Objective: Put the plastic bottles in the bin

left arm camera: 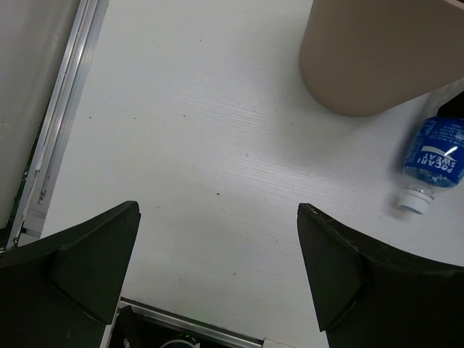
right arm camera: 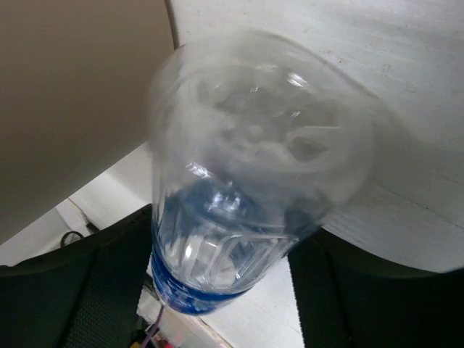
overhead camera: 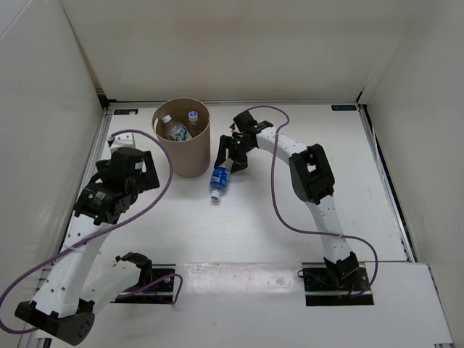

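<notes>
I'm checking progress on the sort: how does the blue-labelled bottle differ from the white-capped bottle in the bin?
The blue-labelled bottle is outside the bin, just right of it in the top view; the white-capped bottle is inside. The right gripper grips the blue-labelled bottle; nothing holds the white-capped bottle. The blue-labelled bottle has a blue wrap; the white-capped bottle shows none. Both are small clear bottles with white caps.

White table [overhead camera: 246, 232]; white walls [overhead camera: 239, 43] around; metal rail [left arm camera: 61, 123] at left edge
</notes>
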